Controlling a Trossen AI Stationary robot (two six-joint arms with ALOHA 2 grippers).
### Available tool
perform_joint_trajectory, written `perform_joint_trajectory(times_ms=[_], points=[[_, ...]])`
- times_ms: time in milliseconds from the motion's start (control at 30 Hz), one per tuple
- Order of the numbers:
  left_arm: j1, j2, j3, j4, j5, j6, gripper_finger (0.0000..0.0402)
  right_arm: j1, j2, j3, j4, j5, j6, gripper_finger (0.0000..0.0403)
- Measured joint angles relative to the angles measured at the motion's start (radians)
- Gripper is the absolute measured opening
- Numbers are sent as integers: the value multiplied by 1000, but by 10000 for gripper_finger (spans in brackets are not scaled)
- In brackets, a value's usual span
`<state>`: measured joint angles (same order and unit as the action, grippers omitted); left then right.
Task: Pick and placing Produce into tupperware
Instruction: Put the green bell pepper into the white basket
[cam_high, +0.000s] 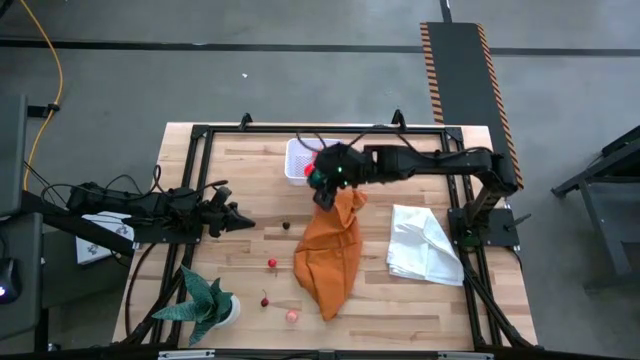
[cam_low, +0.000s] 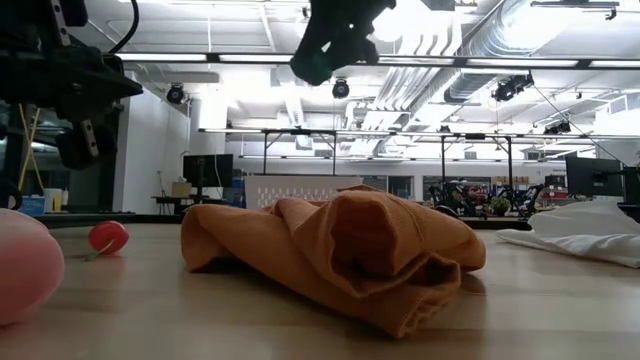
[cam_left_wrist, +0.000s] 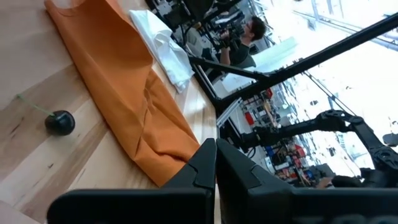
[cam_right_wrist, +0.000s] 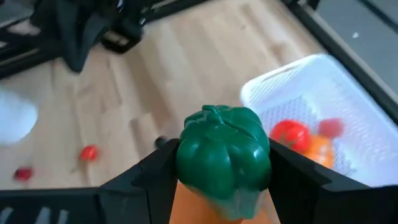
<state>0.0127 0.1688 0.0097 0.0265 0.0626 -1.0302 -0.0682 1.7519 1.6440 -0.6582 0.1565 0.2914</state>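
Note:
My right gripper (cam_high: 322, 182) hangs above the table beside the white tub (cam_high: 298, 160), shut on a green toy pepper (cam_right_wrist: 224, 158). The tub (cam_right_wrist: 323, 99) stands near the far edge with a red piece (cam_right_wrist: 289, 134) and an orange piece (cam_right_wrist: 320, 148) inside. A dark cherry (cam_high: 286, 226), a red piece (cam_high: 272, 263), another cherry (cam_high: 265, 301) and a pink piece (cam_high: 292, 316) lie on the wood. My left gripper (cam_high: 238, 222) waits shut at the table's left, above the wood. My right gripper pinches the green pepper between its two fingers, one finger (cam_right_wrist: 155, 177) on each of the pepper's flanks (cam_right_wrist: 186, 162). The fingers point aslant, about halfway between straight down and level. The pepper is lifted clear, over the far end of the orange cloth, just beside the tub.
A crumpled orange cloth (cam_high: 335, 250) lies in the middle of the table and a white cloth (cam_high: 425, 245) to its right. A green spiky potted plant (cam_high: 205, 305) stands at the near left corner. A black frame (cam_high: 320, 130) rims the table.

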Motion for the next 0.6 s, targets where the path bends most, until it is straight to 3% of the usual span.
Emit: perform_joint_trajectory(times_ms=[333, 600], points=[[0, 0, 0, 0, -29, 27, 1, -178, 0, 0, 81, -63, 44, 197], [0, 0, 0, 31, -137, 400, 1, -261, 0, 0, 118, -71, 48, 197]])
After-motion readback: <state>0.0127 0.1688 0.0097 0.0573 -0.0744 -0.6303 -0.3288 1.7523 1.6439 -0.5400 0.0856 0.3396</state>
